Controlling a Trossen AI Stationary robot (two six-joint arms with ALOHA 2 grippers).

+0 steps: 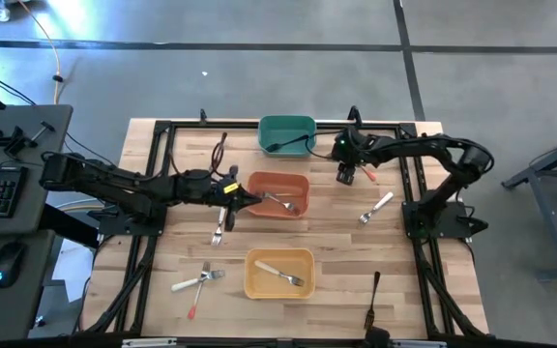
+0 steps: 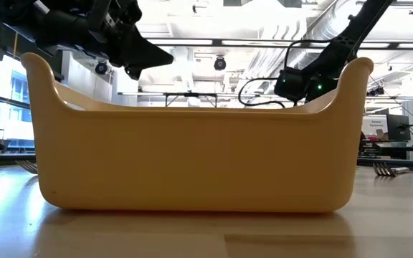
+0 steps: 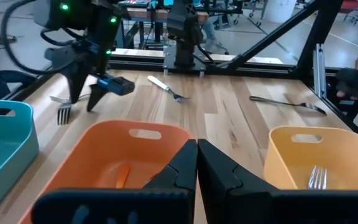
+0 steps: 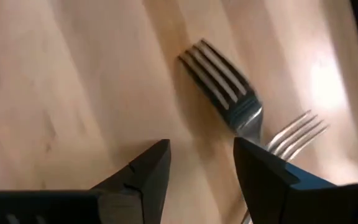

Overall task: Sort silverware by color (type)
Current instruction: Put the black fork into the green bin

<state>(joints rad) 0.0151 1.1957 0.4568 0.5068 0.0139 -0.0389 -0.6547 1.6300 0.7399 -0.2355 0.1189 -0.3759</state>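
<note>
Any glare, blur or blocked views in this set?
Low view: the yellow bin fills the frame and hides most of the table; bright ceiling lights and windows wash out the background. Right wrist view: the fork is soft and motion-blurred, with a bright glare patch on the wood at the picture's right. High view: evenly lit, sharp. Left wrist view: clear, mild wide-angle bending.

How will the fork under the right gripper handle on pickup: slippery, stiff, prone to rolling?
The silver fork head looks like polished metal, so probably stiff and somewhat slippery. It lies flat on the wooden table, so unlikely to roll, but its low profile may let it skid. The right gripper hovers open just short of it.
</note>
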